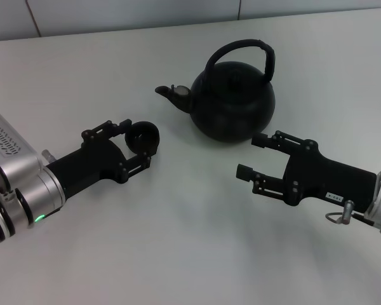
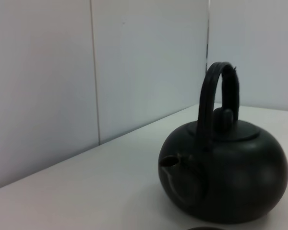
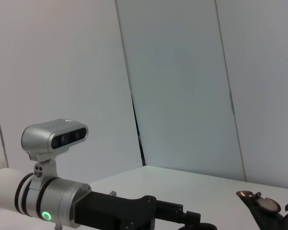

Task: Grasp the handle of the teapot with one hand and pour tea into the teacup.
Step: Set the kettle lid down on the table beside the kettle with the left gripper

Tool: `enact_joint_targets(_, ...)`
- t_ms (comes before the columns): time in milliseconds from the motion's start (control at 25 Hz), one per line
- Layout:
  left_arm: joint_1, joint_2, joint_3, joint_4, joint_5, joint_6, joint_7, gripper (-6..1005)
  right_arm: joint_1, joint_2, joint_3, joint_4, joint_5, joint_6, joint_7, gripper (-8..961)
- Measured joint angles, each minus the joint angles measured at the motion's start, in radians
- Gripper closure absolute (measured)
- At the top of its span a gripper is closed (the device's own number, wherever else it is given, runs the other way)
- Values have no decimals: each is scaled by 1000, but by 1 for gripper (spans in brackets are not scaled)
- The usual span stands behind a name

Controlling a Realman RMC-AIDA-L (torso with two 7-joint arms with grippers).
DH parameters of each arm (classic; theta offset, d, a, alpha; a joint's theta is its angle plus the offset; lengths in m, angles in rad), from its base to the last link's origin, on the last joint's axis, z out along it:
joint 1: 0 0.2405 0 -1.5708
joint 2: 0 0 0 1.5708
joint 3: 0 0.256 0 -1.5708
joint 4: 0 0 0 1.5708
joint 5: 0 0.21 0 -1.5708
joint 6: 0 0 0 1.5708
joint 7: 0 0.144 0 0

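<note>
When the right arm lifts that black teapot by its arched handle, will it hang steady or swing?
The round matte black teapot looks thick-walled, so probably heavy for its size. Its arched top handle stands high over the body, so it may swing spout-down. The open right gripper is beside it, not yet gripping.

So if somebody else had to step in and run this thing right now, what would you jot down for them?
Left gripper: closed around the teacup, at the table's left side.
Right gripper: open and empty, just in front of the teapot, not touching it.
Teapot: upright on the table, lid on, spout pointing toward the teacup.
Done: cup secured.
Left: grasp the arched handle, lift, tip the spout over the cup and pour.
</note>
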Motion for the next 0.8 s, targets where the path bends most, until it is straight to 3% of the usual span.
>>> enact_joint_targets(800, 0, 0, 0, -7, 2, 5, 0, 315, 4, 7, 0, -7, -4, 12, 0, 213)
